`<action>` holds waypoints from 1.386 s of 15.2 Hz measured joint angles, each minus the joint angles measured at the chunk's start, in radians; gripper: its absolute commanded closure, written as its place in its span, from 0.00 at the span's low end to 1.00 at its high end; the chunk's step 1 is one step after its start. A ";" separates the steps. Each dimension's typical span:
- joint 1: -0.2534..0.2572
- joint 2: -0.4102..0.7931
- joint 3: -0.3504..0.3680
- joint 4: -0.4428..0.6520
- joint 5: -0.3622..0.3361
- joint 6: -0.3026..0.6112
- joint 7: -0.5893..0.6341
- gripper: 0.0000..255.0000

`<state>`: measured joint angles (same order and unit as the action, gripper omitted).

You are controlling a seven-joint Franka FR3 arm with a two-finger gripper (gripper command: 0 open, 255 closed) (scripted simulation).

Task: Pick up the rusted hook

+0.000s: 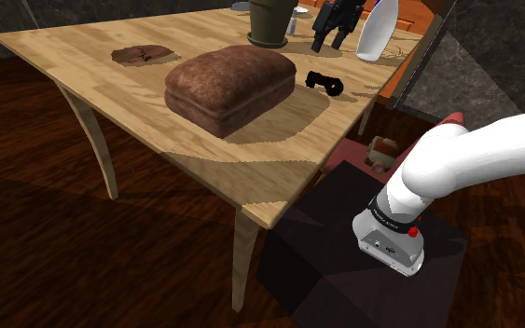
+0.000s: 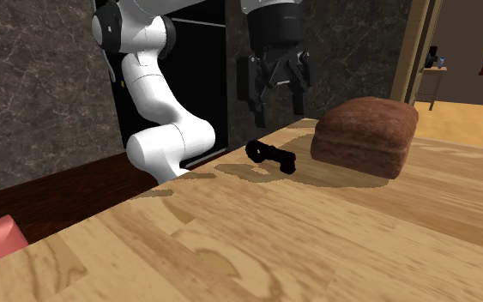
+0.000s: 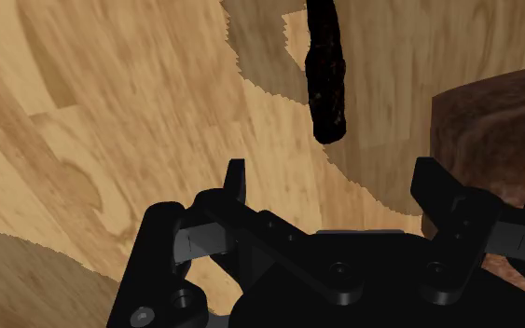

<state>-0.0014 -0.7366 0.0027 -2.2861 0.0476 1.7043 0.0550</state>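
The hook [image 2: 270, 157] looks near-black, its rust hard to make out. It lies flat on the wooden desk [image 1: 251, 158] just beside the brown loaf [image 2: 366, 133], apart from it. The gripper [image 2: 278, 105] hangs above the hook, near the loaf, fingers spread and grasping nothing. In the wrist view the hook's far end and most of the loaf are cut off.
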 measured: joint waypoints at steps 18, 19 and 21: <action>0.010 -0.171 0.016 -0.316 0.030 0.155 0.014 1.00; 0.010 -0.171 0.016 -0.317 0.030 0.155 0.014 1.00; 0.010 -0.171 0.016 -0.317 0.030 0.155 0.014 1.00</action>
<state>0.0087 -0.9080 0.0184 -2.6030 0.0780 1.8596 0.0690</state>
